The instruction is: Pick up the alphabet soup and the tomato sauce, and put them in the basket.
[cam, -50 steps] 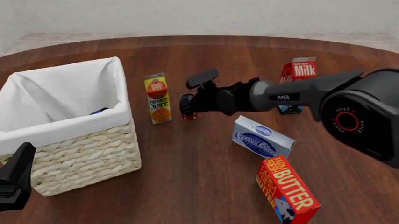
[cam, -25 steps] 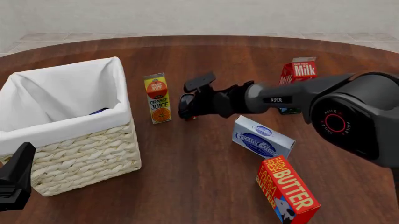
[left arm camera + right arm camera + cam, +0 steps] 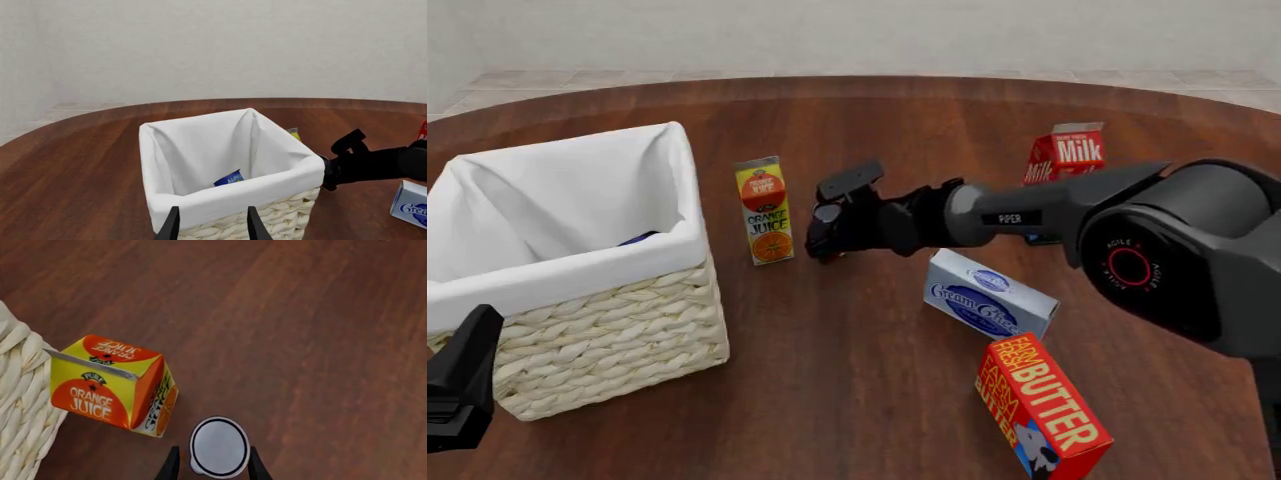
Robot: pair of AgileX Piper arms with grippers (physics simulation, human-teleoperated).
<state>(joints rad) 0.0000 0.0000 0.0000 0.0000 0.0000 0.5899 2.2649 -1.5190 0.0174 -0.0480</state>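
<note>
The tomato sauce (image 3: 217, 446) shows as a round pale end with a dark rim between my right gripper's fingers (image 3: 172, 466). My right gripper (image 3: 825, 228) is open around it, just right of the orange juice carton, and hides most of the can in the front view. The alphabet soup (image 3: 229, 178) lies inside the basket (image 3: 233, 192), only a bit of its blue label showing; it also shows in the front view (image 3: 638, 238). The basket (image 3: 561, 278) stands at the left. My left gripper (image 3: 212, 230) is open and empty, just in front of the basket's near wall.
An orange juice carton (image 3: 765, 210) stands between the basket and my right gripper. A milk carton (image 3: 1068, 150) stands at the back right. A cream cheese box (image 3: 988, 292) and a butter box (image 3: 1041, 405) lie at the front right, under my right arm.
My right gripper has moved a little left and down around the can, closer to the orange juice carton. The left arm has not moved.
</note>
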